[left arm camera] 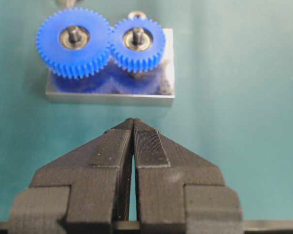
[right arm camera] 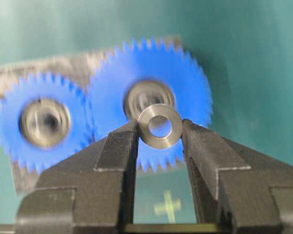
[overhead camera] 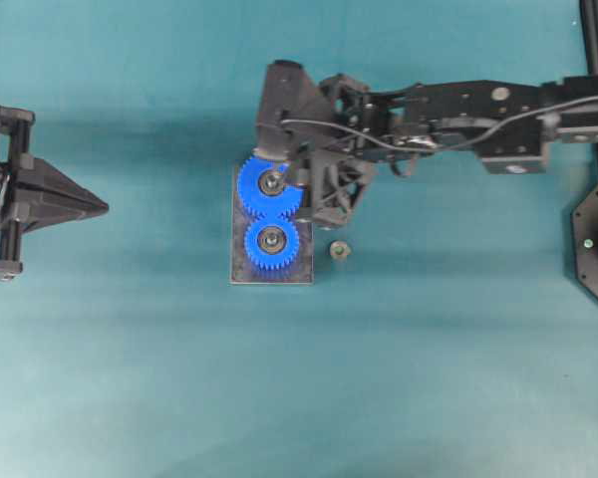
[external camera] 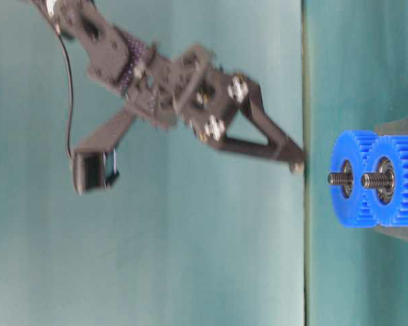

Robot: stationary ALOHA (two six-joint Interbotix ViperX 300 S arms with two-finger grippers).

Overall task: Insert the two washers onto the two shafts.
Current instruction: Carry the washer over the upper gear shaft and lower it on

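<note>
My right gripper (right arm camera: 160,127) is shut on a small steel washer (right arm camera: 160,126), pinched edge-on between its two fingertips. The washer hangs just above the hub of the larger blue gear (right arm camera: 151,73), a little off its centre. That gear's shaft (left arm camera: 74,33) stands up through the hub. In the overhead view the right gripper (overhead camera: 282,175) reaches across to the farther gear (overhead camera: 251,189) on the metal plate (overhead camera: 237,271). At the table's left side my left gripper (left arm camera: 133,124) stays shut on nothing, pointing at the plate (left arm camera: 110,95).
A smaller blue gear (overhead camera: 271,242) meshes with the larger one on the same plate, with its own shaft (left arm camera: 136,34). A small metal nut (overhead camera: 340,250) lies on the teal table just right of the plate.
</note>
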